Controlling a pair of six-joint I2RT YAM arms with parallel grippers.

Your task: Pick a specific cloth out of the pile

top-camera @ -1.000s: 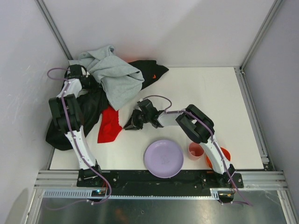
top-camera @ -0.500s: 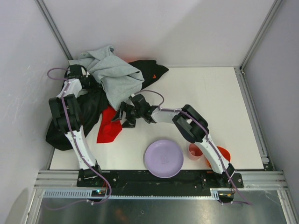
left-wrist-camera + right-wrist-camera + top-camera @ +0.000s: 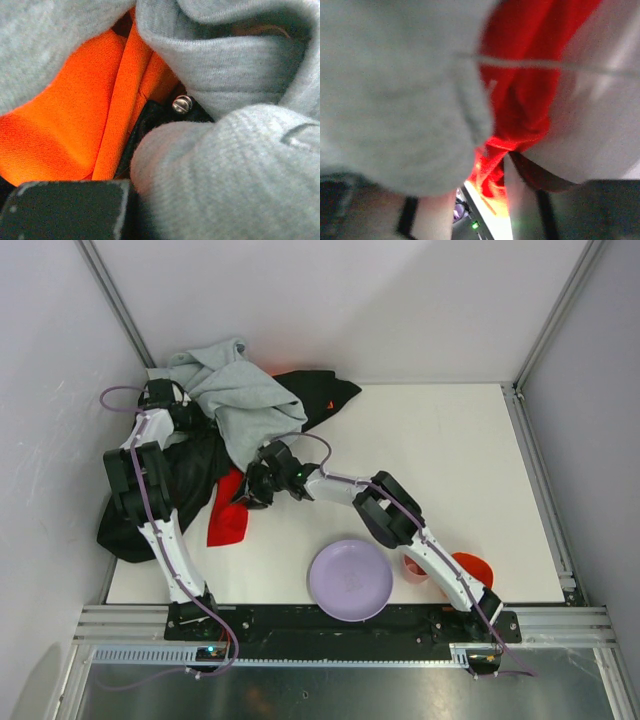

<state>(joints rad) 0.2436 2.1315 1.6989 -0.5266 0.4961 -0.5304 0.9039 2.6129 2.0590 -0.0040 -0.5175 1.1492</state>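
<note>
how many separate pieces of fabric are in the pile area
4: gray sweatshirt on top, black garment beneath it, red cloth at their near edge, orange garment under the sweatshirt in the left wrist view. More may be hidden.

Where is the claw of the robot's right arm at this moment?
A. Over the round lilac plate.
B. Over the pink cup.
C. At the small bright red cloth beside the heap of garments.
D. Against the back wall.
C: in the top view the right gripper sits at the upper edge of the small bright red cloth, well apart from the round lilac plate, and its wrist camera shows red fabric close up.
</note>
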